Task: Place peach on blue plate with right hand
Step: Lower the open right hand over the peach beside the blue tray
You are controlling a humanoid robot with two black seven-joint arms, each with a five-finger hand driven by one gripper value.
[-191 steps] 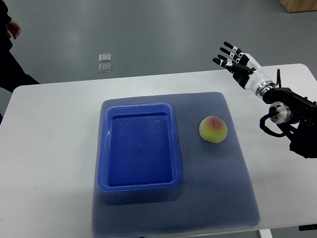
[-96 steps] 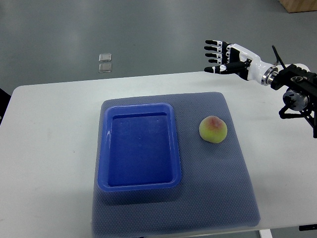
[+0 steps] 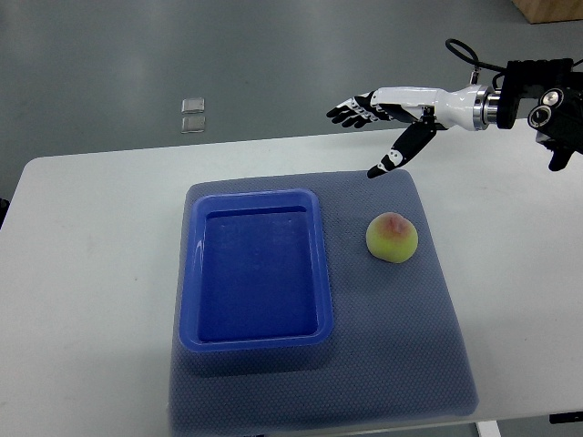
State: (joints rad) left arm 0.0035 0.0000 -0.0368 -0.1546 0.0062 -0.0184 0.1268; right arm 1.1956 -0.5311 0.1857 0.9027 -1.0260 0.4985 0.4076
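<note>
Top view, right hand (image 3: 392, 109) fingers spread, peach (image 3: 393, 238) beside blue plate (image 3: 191, 273), grey mat (image 3: 428, 364)

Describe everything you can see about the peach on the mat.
The peach is a single round fruit, mostly yellow-green with a pinkish-red blush around its top. Its skin looks matte and unbroken. It sits on the grey-blue textured mat, to the right of the blue plate and apart from its rim. Nothing grips or touches it except the mat. The right hand is above and behind it, fingers spread, thumb pointing down toward the mat, clear of the fruit.
</note>
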